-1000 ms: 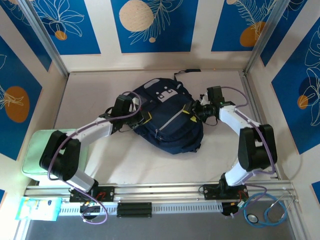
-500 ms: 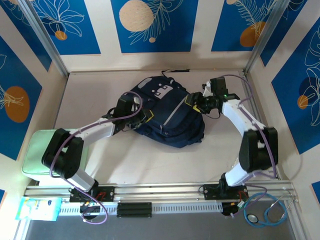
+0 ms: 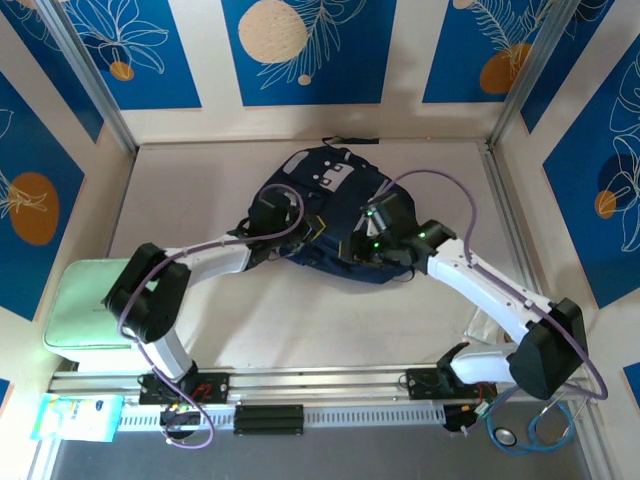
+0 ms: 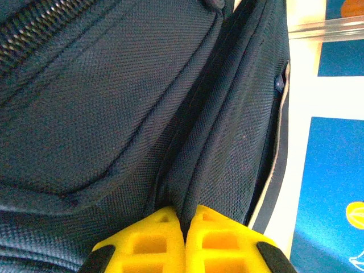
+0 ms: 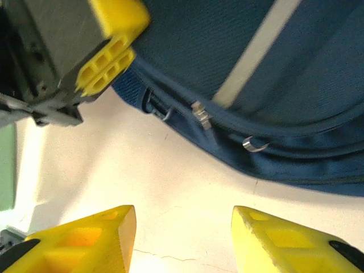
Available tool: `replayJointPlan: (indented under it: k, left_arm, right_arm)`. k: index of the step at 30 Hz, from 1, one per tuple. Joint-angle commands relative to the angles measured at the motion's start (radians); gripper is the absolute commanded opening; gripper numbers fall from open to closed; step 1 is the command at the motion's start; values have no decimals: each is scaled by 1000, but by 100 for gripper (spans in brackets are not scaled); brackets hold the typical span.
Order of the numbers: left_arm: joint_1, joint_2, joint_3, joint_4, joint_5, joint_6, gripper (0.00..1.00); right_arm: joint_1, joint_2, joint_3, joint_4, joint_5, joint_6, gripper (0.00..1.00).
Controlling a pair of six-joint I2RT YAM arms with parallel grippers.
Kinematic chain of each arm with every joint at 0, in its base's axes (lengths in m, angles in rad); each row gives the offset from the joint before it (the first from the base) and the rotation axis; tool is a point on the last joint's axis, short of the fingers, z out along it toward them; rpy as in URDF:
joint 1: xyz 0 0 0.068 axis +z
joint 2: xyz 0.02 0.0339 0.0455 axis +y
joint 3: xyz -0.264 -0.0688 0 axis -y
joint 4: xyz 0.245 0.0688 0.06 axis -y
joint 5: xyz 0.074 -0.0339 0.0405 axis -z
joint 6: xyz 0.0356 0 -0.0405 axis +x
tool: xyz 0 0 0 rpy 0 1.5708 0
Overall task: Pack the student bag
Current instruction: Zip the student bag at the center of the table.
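The student bag (image 3: 325, 195), dark navy with a white patch and light zipper stripes, lies bunched at mid-table toward the back. My left gripper (image 3: 303, 228) is at the bag's near-left edge. In the left wrist view its yellow fingers (image 4: 153, 239) are shut on a fold of the bag's navy fabric (image 4: 114, 102). My right gripper (image 3: 362, 248) is at the bag's near edge, open over bare tabletop, with nothing between its fingers (image 5: 85, 242). Just ahead of it are the bag's edge (image 5: 273, 74), its metal zipper pulls (image 5: 200, 114) and the left gripper's yellow finger (image 5: 105, 68).
A pale green pad (image 3: 75, 310) lies at the table's near-left corner. A light blue packet (image 3: 75, 415) and a coiled blue stethoscope (image 3: 535, 425) sit below the arm rail. A black strap (image 3: 350, 141) trails behind the bag. Walls close in the back and sides.
My right arm has swung from the bag's right side round to its near edge. The bag has shifted toward the back and bunched up. My left gripper followed it, still clamped on the fabric.
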Motion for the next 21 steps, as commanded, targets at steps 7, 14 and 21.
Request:
replayJointPlan:
  k: [7, 14, 21]
  left_arm:
    - [-33, 29, 54, 140, -6, -46, 0]
    - [-34, 20, 47, 141, -1, -43, 0]
    - [-36, 21, 50, 143, 0, -43, 0]
  right_arm:
    - [97, 135, 43, -33, 285, 82, 43]
    - [82, 187, 62, -7, 330, 71, 37]
    - [77, 247, 80, 28, 340, 64, 32]
